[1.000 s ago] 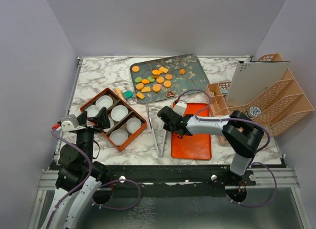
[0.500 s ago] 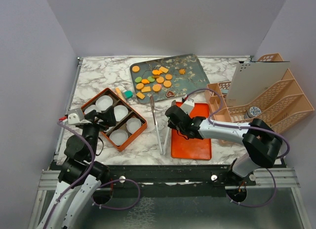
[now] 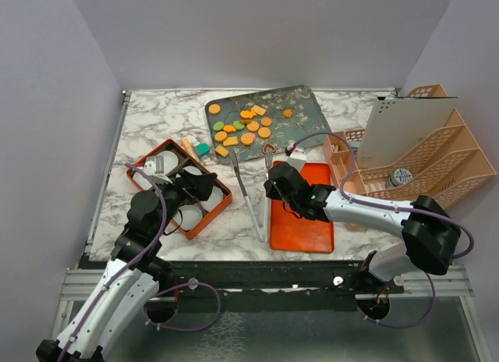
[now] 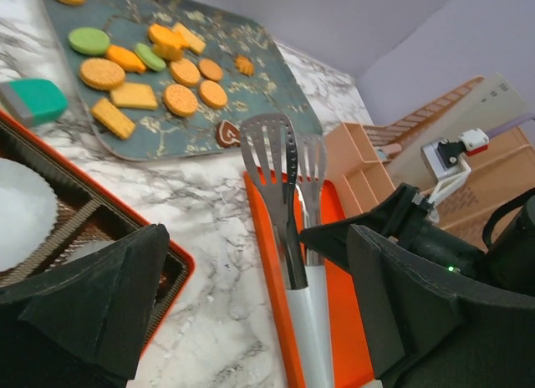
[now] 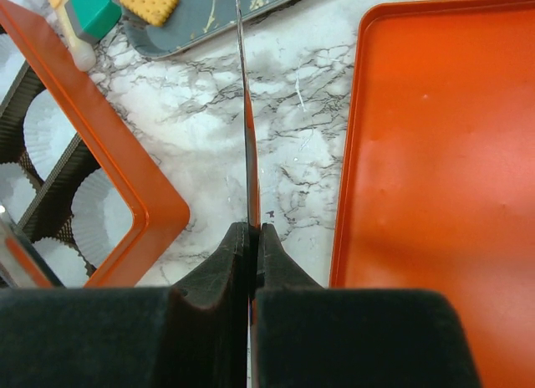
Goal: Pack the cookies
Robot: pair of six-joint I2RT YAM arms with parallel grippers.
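Note:
The cookies (image 3: 245,124), orange rounds and squares with a few green ovals, lie on a dark teal tray (image 3: 300,116) at the back. They also show in the left wrist view (image 4: 167,70). A brown heart cookie (image 3: 268,148) sits at the tray's near edge. My right gripper (image 3: 274,186) is shut on metal tongs with white handles (image 3: 248,194), whose heads point toward the tray. In the right wrist view the gripper (image 5: 252,233) clamps one thin tong arm (image 5: 245,87) edge-on. My left gripper (image 3: 196,182) is open and empty over the orange box (image 3: 222,202) and faces the tongs (image 4: 280,179).
The orange box holds white paper cups (image 5: 104,216). A flat orange tray (image 3: 304,221) lies right of the tongs. A teal block (image 3: 203,149) lies between box and cookie tray. A peach file organiser (image 3: 421,159) stands at the right.
My left gripper has swung right, across the box toward the tongs. My right gripper has risen with the tongs, whose heads now lie nearer the cookie tray.

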